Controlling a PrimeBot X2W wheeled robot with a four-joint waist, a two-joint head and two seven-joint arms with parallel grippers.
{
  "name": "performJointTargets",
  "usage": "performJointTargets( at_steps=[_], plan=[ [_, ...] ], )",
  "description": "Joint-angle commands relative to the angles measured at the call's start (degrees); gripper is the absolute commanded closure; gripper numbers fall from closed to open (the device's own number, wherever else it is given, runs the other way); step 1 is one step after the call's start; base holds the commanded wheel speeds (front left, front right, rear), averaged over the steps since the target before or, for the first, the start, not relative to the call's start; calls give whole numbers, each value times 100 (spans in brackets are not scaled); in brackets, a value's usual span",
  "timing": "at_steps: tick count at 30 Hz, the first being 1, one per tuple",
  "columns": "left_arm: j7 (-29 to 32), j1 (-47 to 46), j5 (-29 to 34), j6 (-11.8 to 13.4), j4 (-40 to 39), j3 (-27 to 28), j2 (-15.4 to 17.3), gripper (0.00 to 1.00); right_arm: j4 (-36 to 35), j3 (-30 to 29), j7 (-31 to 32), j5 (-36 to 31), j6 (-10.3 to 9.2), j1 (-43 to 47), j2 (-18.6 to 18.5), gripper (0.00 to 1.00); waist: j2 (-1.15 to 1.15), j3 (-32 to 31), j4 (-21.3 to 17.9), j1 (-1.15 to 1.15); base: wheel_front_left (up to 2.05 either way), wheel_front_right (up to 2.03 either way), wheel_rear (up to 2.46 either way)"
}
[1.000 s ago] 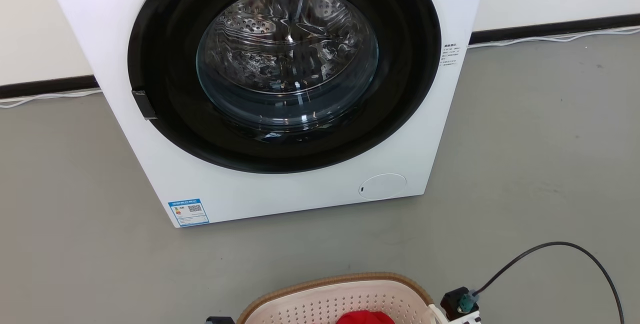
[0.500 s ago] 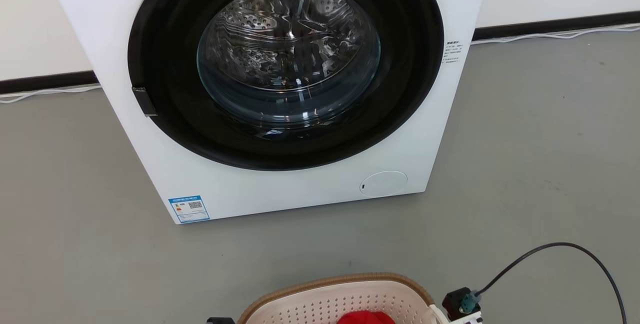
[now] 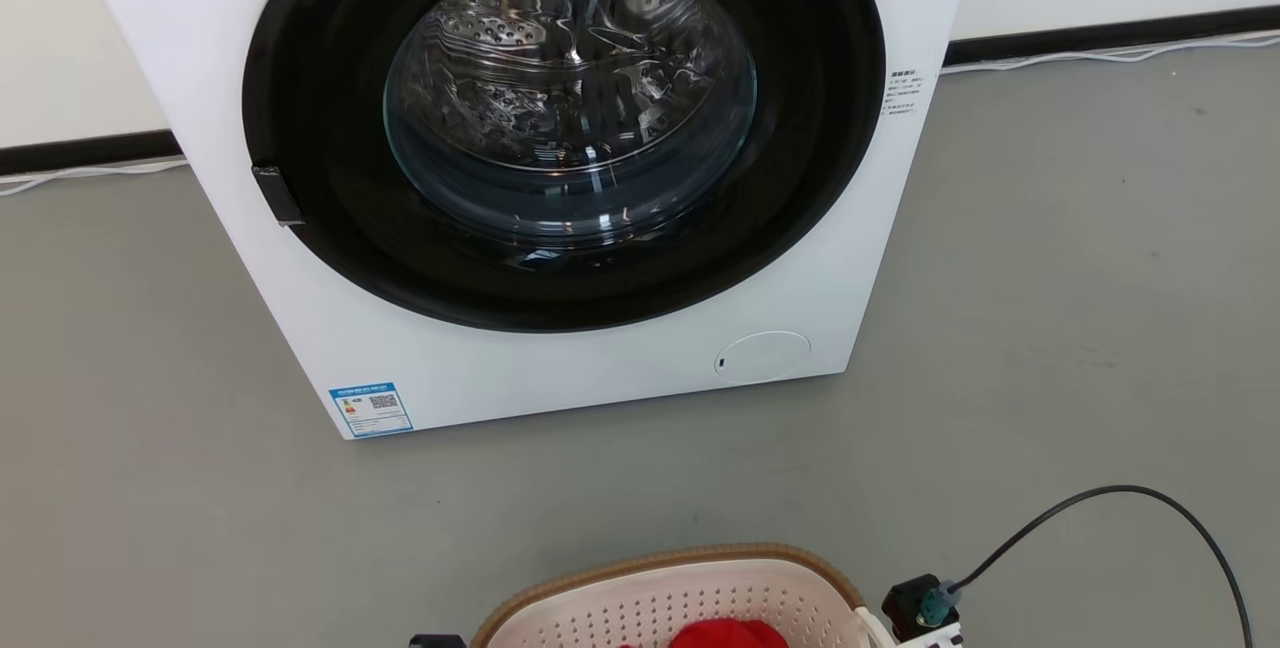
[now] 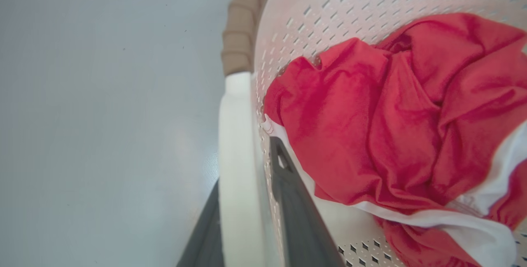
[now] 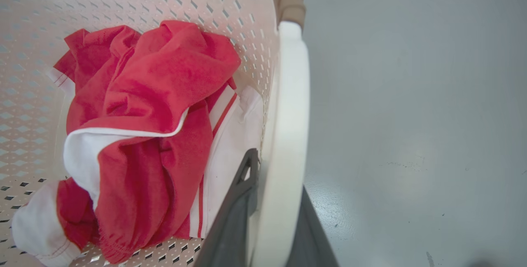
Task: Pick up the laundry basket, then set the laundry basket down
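Note:
The laundry basket [image 3: 668, 588], cream-white and perforated with a brown rim, sits at the bottom edge of the head view in front of the washing machine. Crumpled red and white clothes [image 4: 391, 114] lie inside it. My left gripper [image 4: 243, 164] is shut on the basket's white loop handle [image 4: 234, 127], one dark finger inside the basket wall and one outside. My right gripper [image 5: 282, 168] is shut on the opposite white handle [image 5: 290, 106] in the same way. The same clothes [image 5: 144, 114] show in the right wrist view. Whether the basket rests on the floor cannot be told.
A white front-loading washing machine [image 3: 560, 383] with its round glass door [image 3: 570, 98] shut stands just beyond the basket. Grey floor [image 3: 1080, 308] spreads to both sides. Cables [image 3: 1100, 56] run along the wall's dark skirting. A black cable [image 3: 1100, 496] loops from my right wrist.
The washing machine has slid slightly up and left in the head view, so the camera has moved. The basket and both grippers keep their place in that view.

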Motion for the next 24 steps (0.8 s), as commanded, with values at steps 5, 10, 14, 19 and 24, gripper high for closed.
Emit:
performJointTargets(
  at_steps=[5,10,14,19,24],
  plan=[
    [-168,-431,-47,-103,-187,-64,-224,100,-262,211,-202,47,121,-260,254,100,0,132,-20,0,0,0,0],
    [-302,-689,-71,-71,-151,-112,-224,100,-333,204,-368,91,121,-457,254,100,0,427,-54,0,0,0,0],
    [-486,-1029,-85,-54,-105,-81,-224,100,-332,109,-666,94,121,-737,254,100,0,793,-99,0,0,0,0],
    [-631,-1439,-82,-84,30,-25,-224,100,-290,17,-922,96,121,-1040,254,100,0,1248,-131,0,0,0,0],
    [-868,-2037,-39,-117,257,70,-205,100,-104,-155,-1345,30,121,-1493,254,100,0,1878,-134,0,0,0,0]
  ],
)
